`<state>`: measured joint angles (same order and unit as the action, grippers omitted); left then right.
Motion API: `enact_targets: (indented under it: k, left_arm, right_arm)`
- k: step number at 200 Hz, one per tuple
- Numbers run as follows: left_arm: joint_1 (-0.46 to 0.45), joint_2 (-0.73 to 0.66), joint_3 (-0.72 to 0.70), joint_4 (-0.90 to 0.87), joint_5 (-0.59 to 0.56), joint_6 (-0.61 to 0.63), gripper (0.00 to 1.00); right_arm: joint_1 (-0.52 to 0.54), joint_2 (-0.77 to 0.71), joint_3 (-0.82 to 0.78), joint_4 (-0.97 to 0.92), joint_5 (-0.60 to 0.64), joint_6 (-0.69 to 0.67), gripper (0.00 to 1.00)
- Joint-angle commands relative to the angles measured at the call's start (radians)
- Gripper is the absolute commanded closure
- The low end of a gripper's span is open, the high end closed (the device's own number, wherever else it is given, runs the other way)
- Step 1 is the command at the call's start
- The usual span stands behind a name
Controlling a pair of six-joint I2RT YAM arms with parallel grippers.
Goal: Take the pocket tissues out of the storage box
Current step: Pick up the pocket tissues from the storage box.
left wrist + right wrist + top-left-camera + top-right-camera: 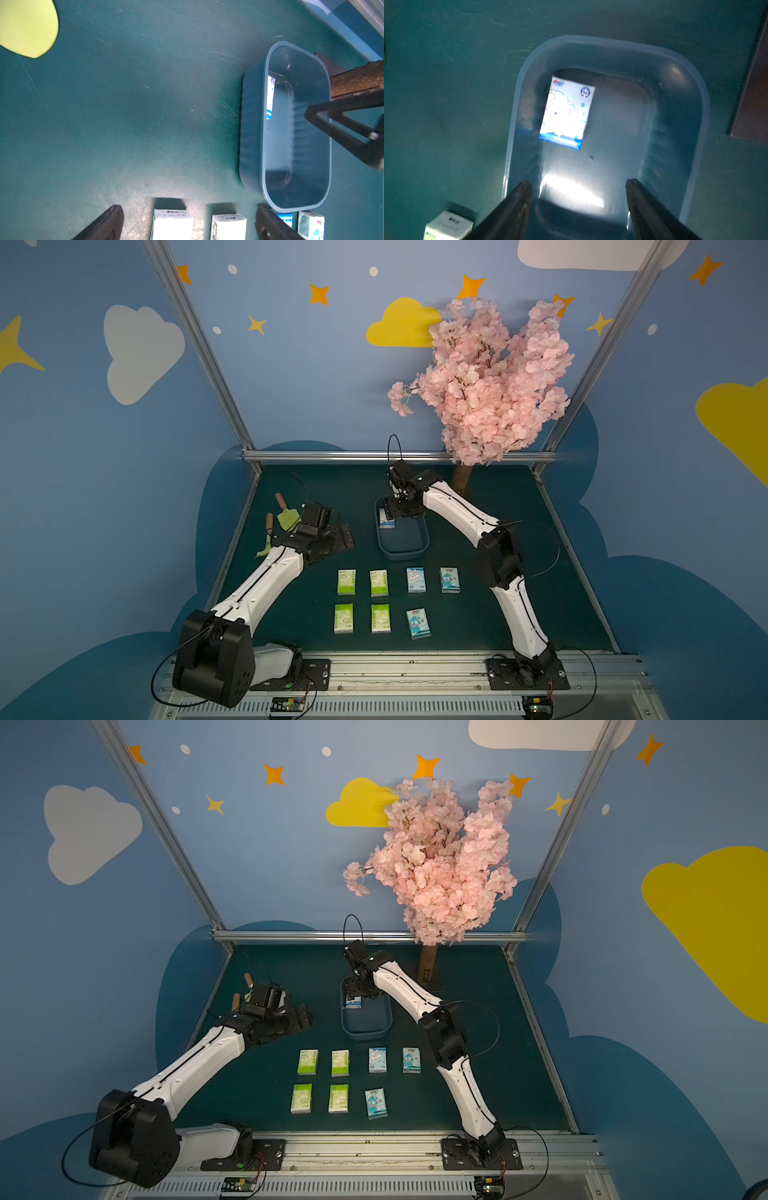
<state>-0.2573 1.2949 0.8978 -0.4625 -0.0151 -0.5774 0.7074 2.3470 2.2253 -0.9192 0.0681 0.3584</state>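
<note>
Blue-and-white packet (566, 113), last in box (705, 104), lies flat ahead of right gripper (578, 182), jaws apart, empty. Likely light, soft, slick film; pinch across its narrow width. Empty left gripper (190, 207) wide open, well apart from box.

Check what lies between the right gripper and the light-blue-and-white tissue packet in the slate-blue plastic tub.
Only bare floor of the slate-blue plastic tub, from right gripper to light-blue-and-white tissue packet; right wrist view shows it.
</note>
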Motion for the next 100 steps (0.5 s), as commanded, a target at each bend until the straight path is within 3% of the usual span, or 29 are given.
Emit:
enact_targets:
  k: [1,53,100]
  left_arm:
    - [0.003,0.012,0.033,-0.007,-0.003,-0.007,0.0]
    - [0.003,0.007,0.026,-0.021,-0.009,-0.018,0.0]
    - [0.003,-0.013,0.024,-0.047,-0.048,-0.025,0.0]
  right_arm:
    - [-0.015,0.031,0.025,0.094,-0.045,-0.015,0.22]
    - [-0.031,0.089,0.03,0.171,-0.177,-0.03,0.21]
    - [-0.034,0.166,0.088,0.17,-0.207,-0.028,0.21]
